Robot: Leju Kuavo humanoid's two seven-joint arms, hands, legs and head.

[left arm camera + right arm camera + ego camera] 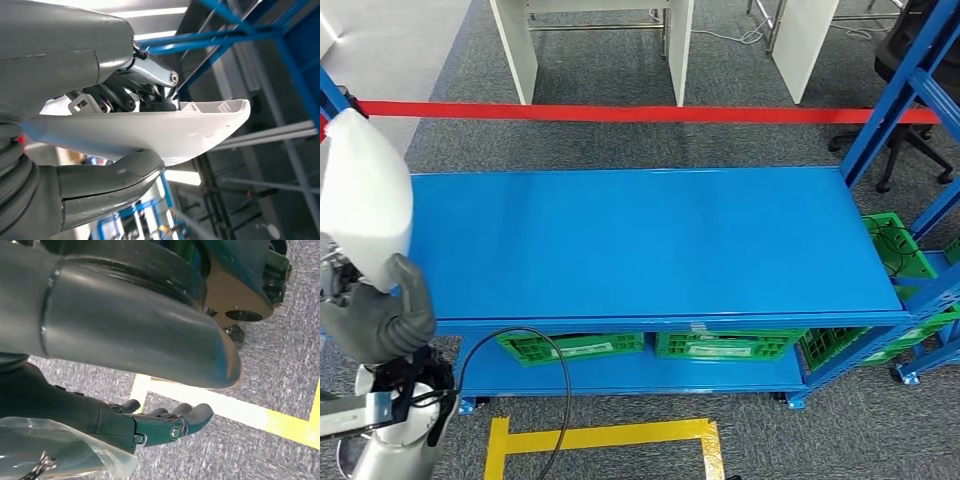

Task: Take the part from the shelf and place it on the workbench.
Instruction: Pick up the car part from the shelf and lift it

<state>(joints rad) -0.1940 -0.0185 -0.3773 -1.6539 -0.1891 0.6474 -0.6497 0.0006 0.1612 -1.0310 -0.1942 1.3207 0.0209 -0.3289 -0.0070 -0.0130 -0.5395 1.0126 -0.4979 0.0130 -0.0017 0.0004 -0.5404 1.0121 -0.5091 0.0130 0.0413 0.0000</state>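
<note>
A white curved plastic part (364, 195) is held up at the left edge of the head view, just off the left end of the blue workbench (644, 245). My left hand (376, 315) grips its lower end, thumb wrapped over the front. In the left wrist view the white part (166, 132) is clamped between the thick thumb (113, 185) and the dark fingers (151, 80). My right hand (166, 422) hangs over the grey carpet with its fingers loosely extended and nothing in them.
Green crates (727, 345) sit on the lower shelf under the bench top. A blue rack (905, 110) stands at the right. Red tape (637, 113) is strung across behind the bench and yellow tape (607, 436) marks the floor. White desk legs (599, 45) stand beyond. A black cable (546, 345) loops near my left arm.
</note>
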